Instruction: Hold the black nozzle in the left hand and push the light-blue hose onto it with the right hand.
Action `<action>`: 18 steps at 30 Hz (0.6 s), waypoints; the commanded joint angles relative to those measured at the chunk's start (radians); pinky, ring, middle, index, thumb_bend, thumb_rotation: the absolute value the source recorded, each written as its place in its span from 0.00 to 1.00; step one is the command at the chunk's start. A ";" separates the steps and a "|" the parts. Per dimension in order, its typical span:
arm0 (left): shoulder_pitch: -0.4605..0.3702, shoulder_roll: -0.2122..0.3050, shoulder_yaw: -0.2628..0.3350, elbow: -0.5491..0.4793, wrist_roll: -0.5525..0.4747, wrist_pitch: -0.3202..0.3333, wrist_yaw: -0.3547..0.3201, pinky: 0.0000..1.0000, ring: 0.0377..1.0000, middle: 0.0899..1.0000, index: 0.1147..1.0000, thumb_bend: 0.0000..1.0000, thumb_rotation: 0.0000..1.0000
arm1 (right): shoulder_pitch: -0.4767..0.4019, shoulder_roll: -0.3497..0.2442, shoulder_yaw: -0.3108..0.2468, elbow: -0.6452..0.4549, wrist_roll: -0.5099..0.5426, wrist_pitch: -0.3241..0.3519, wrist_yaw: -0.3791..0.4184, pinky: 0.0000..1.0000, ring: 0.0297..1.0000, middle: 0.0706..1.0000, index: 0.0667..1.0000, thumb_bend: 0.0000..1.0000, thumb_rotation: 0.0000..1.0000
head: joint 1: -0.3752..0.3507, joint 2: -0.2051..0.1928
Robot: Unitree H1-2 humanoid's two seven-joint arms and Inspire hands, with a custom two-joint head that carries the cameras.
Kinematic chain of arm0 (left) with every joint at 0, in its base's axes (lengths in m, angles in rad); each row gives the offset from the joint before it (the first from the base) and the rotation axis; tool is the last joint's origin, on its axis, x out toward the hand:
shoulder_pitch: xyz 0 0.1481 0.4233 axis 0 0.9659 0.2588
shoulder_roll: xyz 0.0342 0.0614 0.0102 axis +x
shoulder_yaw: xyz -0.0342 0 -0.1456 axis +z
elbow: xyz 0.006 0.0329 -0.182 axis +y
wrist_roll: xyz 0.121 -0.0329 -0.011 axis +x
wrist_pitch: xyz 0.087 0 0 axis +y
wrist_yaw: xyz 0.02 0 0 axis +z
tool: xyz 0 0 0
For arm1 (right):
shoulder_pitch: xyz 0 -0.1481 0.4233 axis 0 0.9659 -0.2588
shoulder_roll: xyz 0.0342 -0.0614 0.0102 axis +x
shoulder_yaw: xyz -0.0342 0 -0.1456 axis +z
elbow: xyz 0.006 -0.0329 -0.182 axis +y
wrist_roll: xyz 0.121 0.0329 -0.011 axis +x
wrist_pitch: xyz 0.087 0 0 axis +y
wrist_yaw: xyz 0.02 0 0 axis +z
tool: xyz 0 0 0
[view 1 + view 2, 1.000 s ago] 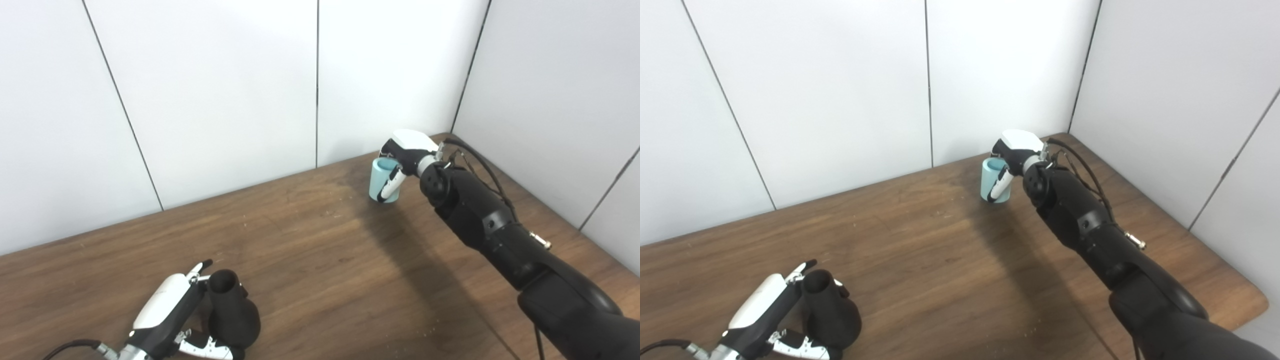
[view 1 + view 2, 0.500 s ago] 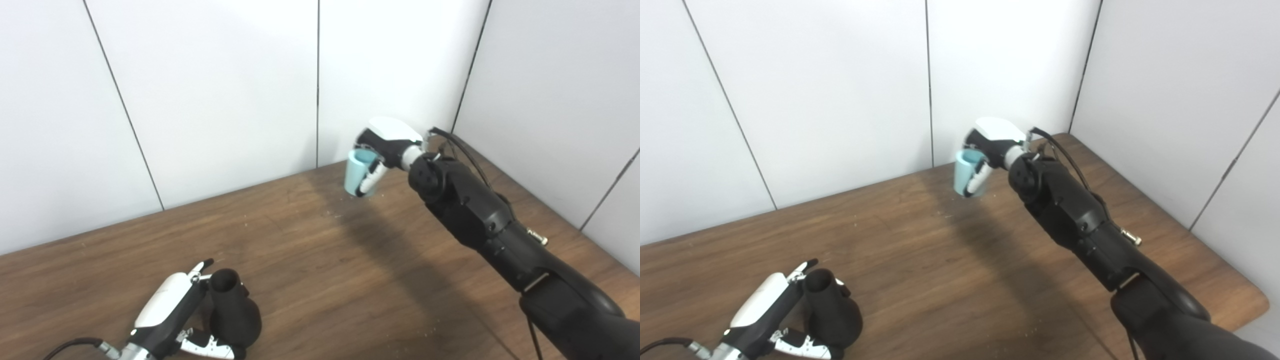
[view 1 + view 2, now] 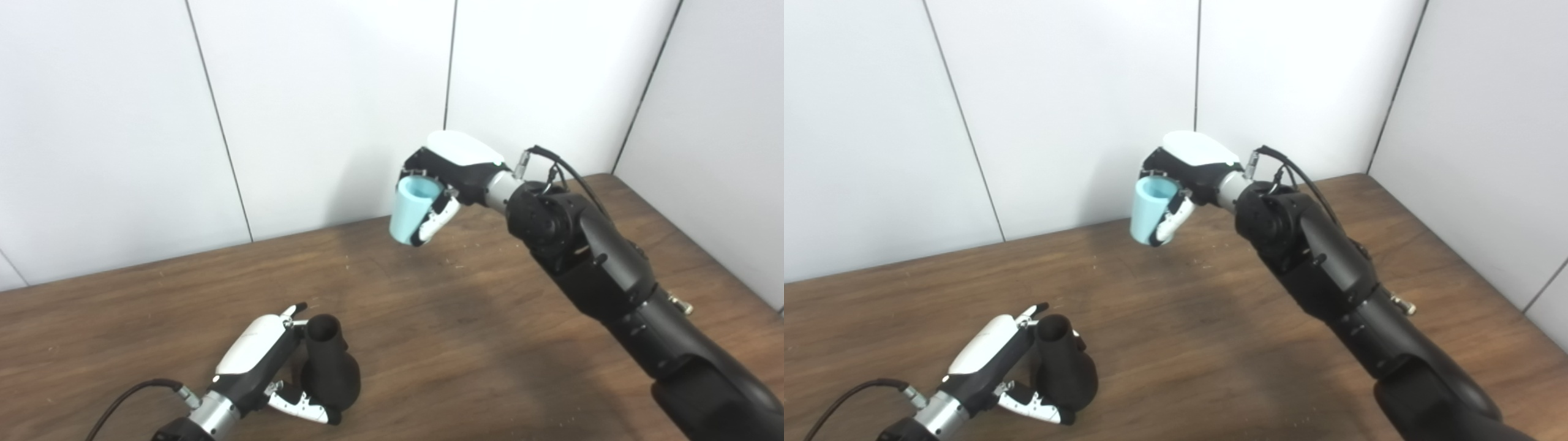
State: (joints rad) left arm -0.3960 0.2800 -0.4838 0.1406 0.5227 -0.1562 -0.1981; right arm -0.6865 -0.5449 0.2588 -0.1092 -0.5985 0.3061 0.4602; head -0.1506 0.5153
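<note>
The left hand (image 3: pixel 257 361) is wrapped around the black nozzle (image 3: pixel 327 372), its white back turned upward and its fingers (image 3: pixel 300 407) reaching behind the nozzle's neck. The nozzle stands upright on the wooden table (image 3: pixel 490 343), narrow open neck at the top, just to the right of the hand's palm. The right hand (image 3: pixel 450 174) holds the hose (image 3: pixel 411 209), a short light-blue tube, raised clear of the table in front of the white wall panels (image 3: pixel 324 104). Its fingers close over the tube's far side and the thumb (image 3: pixel 436 218) lies down the near side, so the hose hangs below and to the left of the palm, tilted a little, its open end facing up toward the cameras. The hose is well apart from the nozzle, which sits lower and farther left, close to the table's front edge. The right forearm (image 3: pixel 594 263) stretches from the bottom right corner up to that hand, casting a dark shadow on the wood beneath.
</note>
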 commanded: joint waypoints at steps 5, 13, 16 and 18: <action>0.031 -0.013 -0.048 0.048 0.080 0.100 -0.073 1.00 0.58 0.40 0.43 0.53 0.00 | -0.063 -0.004 -0.042 -0.095 0.054 -0.009 0.031 0.36 0.40 0.45 0.46 0.52 0.00 | 0.112 0.022; 0.010 -0.047 -0.073 0.039 0.111 0.163 -0.084 1.00 0.58 0.41 0.43 0.53 0.00 | -0.077 -0.009 -0.043 -0.142 0.097 -0.035 0.073 0.36 0.41 0.45 0.46 0.52 0.00 | 0.201 0.059; 0.002 -0.051 -0.084 0.031 0.120 0.195 -0.099 1.00 0.58 0.41 0.43 0.53 0.00 | -0.082 -0.002 -0.035 -0.185 0.111 -0.018 0.107 0.36 0.41 0.45 0.47 0.52 0.00 | 0.221 0.074; -0.004 -0.053 -0.092 0.028 0.128 0.214 -0.107 1.00 0.59 0.41 0.43 0.53 0.00 | -0.088 0.002 -0.030 -0.206 0.124 -0.012 0.128 0.36 0.41 0.45 0.47 0.52 0.00 | 0.231 0.080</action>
State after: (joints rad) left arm -0.4331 0.2306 -0.5241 0.1243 0.5910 -0.0192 -0.2033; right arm -0.7121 -0.5344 0.2418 -0.2796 -0.4869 0.3049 0.5885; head 0.0736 0.5906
